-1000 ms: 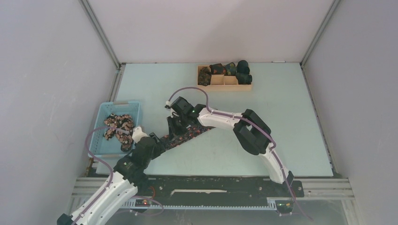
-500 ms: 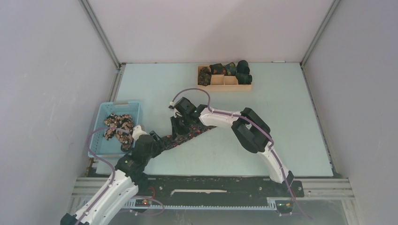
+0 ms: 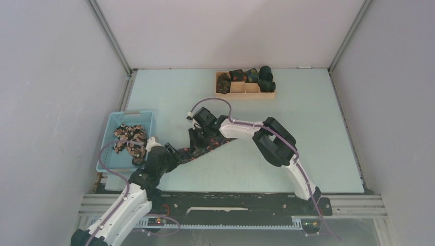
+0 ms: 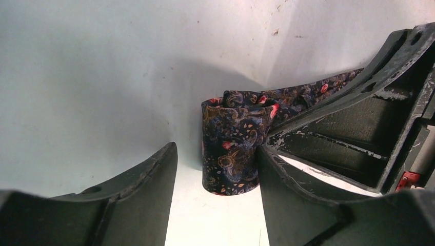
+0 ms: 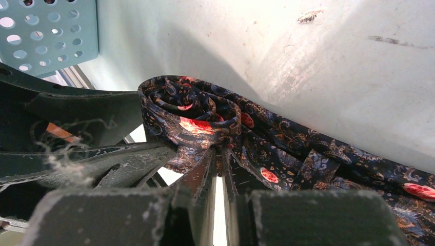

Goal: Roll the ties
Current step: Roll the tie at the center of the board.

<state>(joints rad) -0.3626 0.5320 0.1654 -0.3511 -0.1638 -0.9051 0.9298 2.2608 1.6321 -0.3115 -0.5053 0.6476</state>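
Right gripper (image 5: pixel 218 160) pinched on the rolled tie (image 4: pixel 231 148), apparently its inner layers. Left gripper (image 4: pixel 218 154) open, straddling the roll, just beside the basket (image 3: pixel 131 112).

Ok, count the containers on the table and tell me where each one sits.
2. The light-blue basket sits at the left edge holding loose ties; the wooden tray sits at the far edge holding rolled ties. No others show.

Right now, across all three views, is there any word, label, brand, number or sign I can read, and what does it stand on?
None can be read.
The tie carries only a floral pattern, no label in view.
The blue basket and the wooden tray show no lettering.
The marks on the table are scuffs, not writing.
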